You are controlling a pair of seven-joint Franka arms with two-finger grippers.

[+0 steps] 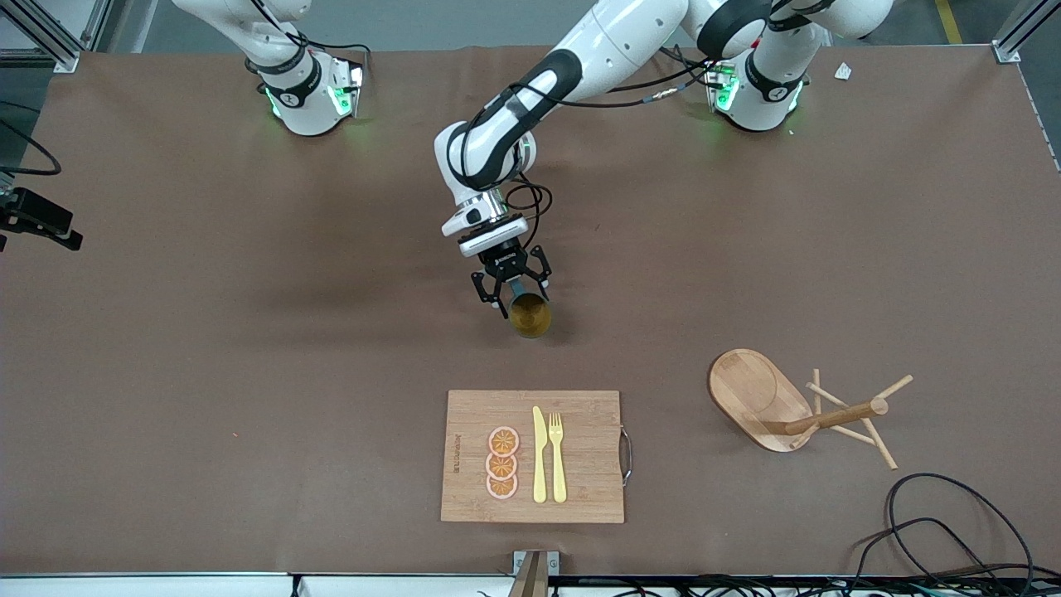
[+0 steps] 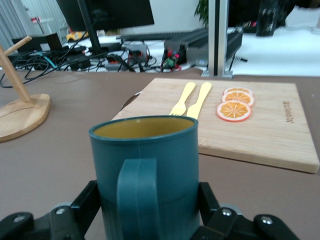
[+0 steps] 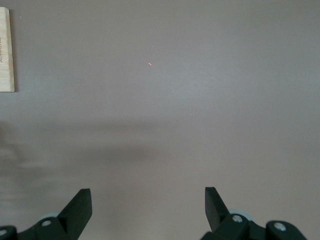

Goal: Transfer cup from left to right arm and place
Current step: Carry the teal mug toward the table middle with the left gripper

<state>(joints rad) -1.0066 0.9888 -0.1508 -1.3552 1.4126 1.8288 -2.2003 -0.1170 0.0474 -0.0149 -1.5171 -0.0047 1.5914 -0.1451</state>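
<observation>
**Left gripper clasping the cup at mid-table**

The cup [image 1: 530,315], a smooth teal cylinder with a mustard-yellow inside, is sitting in the middle of the front view, just above the board [image 1: 532,457]. The left gripper [image 1: 512,292] has closed its black fingers on the cup's sides from the base end, with the cup poking out toward the board.

The left wrist view is showing the cup's [image 2: 145,172] small handle facing the camera, between the two fingers [image 2: 86,207] pressing its wall. Whether the cup is resting on the table or hanging just over it, I cannot tell. The matte brown table [image 1: 207,332] is showing under it.

The board is pale grained bamboo with a metal handle, carrying three orange slices [image 1: 502,463], a yellow knife [image 1: 540,455] and fork [image 1: 557,457]. A wooden peg rack [image 1: 787,402] is standing at centre right.

The right arm is waiting; its wrist view is showing the right gripper [image 3: 148,207], fingers spread wide and holding nothing, over bare table.
</observation>
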